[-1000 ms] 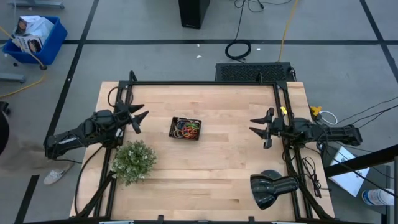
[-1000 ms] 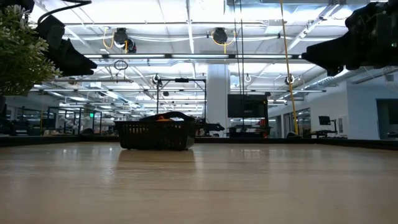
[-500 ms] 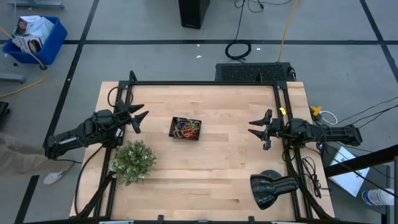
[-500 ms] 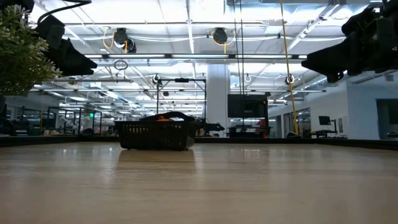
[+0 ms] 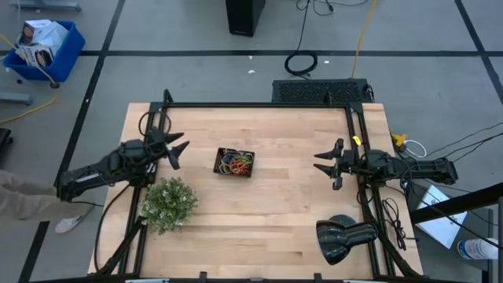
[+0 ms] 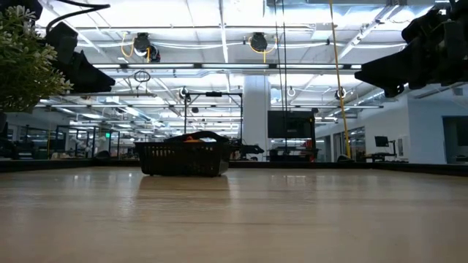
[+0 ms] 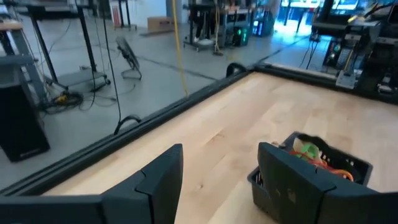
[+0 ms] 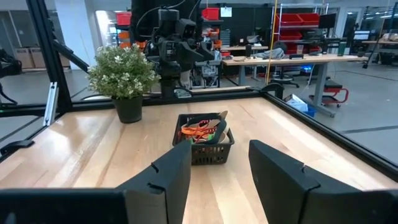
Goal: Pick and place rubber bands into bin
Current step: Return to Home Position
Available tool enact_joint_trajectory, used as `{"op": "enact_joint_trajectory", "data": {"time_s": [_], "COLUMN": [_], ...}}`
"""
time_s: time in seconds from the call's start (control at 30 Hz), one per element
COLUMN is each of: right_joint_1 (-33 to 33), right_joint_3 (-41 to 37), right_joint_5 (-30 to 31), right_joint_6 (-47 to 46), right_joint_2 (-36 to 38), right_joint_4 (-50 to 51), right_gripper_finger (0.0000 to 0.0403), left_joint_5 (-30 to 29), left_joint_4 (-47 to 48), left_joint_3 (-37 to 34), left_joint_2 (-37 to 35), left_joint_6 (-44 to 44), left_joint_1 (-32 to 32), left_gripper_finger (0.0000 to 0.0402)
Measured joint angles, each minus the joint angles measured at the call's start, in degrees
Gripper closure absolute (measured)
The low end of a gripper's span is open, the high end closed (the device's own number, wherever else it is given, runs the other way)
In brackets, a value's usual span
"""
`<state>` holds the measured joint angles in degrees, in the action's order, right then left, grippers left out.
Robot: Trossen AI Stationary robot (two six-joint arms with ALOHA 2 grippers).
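The small black mesh bin [image 5: 218, 162] stands on the wooden table a little left of its middle. Inside lies a tangle of coloured rubber bands [image 5: 236, 163], mostly orange, red and green [image 8: 199, 130]. My left gripper [image 5: 178, 154] hovers open above the table just left of the bin, with nothing between its fingers [image 7: 217, 180]. My right gripper [image 5: 317, 159] hovers open well to the right of the bin, pointing level at it, also empty [image 8: 219, 168]. No band shows loose on the table.
A potted green plant [image 5: 168, 203] stands near the left arm, on the near side of it. A black lamp head [image 5: 344, 240] lies at the near right corner. A black frame [image 5: 259, 105] rims the table. A person's trouser leg shows at the left on the floor.
My right gripper has tipped its fingers a little downward and sunk slightly, then stayed still.
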<state>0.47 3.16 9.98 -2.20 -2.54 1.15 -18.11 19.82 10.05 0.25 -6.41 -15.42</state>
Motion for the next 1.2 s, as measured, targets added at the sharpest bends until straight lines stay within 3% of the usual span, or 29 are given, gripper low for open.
{"op": "enact_joint_trajectory", "data": {"time_s": [0.33, 0.57, 0.8, 1.2], "right_joint_1": [0.0, 0.0, 0.0, 0.0], "right_joint_3": [-0.04, -0.04, -0.04, -0.04], "right_joint_5": [0.27, 0.31, 0.72, 0.63], "right_joint_6": [3.52, 3.53, 2.91, 2.9], "right_joint_2": [-0.01, -0.03, -0.05, -0.03], "right_joint_4": [-0.2, -0.68, -7.71, -9.45], "right_gripper_finger": [0.0248, 0.0248, 0.0248, 0.0248], "left_joint_5": [0.06, 0.02, 0.01, 0.0], "left_joint_4": [-13.86, -13.82, -13.8, -13.78], "left_joint_3": [-6.24, -6.45, -6.45, -6.45], "left_joint_2": [0.53, 0.61, 0.63, 0.63], "left_joint_6": [1.49, 3.43, 8.96, 8.97], "left_joint_1": [0.0, 0.0, 0.02, 0.01], "left_gripper_finger": [0.0185, 0.0185, 0.0185, 0.0185]}}
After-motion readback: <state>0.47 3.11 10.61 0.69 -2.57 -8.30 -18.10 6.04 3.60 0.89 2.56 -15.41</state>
